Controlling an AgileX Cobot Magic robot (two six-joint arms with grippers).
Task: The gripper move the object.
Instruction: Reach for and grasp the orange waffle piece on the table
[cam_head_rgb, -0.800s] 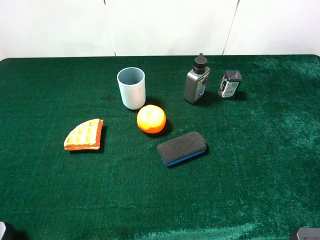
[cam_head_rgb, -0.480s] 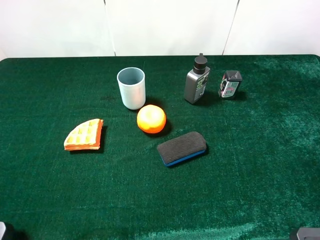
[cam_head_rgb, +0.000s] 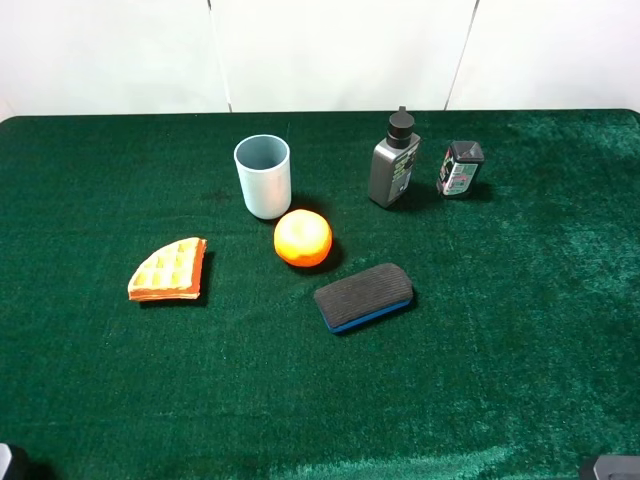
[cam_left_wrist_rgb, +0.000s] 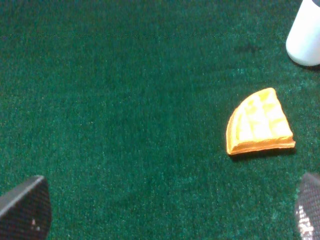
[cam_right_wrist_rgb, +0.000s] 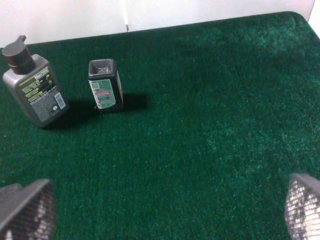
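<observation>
Green felt-like cloth covers a wide table (cam_head_rgb: 500, 390) that stands against a plain white wall. In its own wrist camera, the left claw (cam_left_wrist_rgb: 166, 210), a black gripper with dark, textured fingertips (cam_left_wrist_rgb: 25, 209), hangs over bare cloth. Its jaws are spread as wide as they go and nothing is between them. That wide stance suits a broad, flat item, so it looks like readiness for a pick rather than a grip.

Ahead of this claw, off toward one fingertip and apart from both, lies a small orange-yellow toy waffle wedge (cam_left_wrist_rgb: 260, 122). It is a quarter-circle with a square grid on top. The waffle wedge (cam_head_rgb: 168, 270) rests flat and untouched on the left part of the table, with free cloth on every side, which should leave room for the fingers to come down around it.

Farther on, a pale blue-grey plastic cup (cam_head_rgb: 263, 175) stands upright. A round orange ball (cam_head_rgb: 303, 238) sits just beside it, and a dark felt eraser with a blue base (cam_head_rgb: 363, 296) lies near the ball.

The right claw (cam_right_wrist_rgb: 165, 210), also black, is parted wide and empty over bare cloth. It faces an upright dark grey bottle with a black cap (cam_right_wrist_rgb: 34, 87) and a small dark labelled container (cam_right_wrist_rgb: 105, 84). It seems to be idle, well away from the wedge.
</observation>
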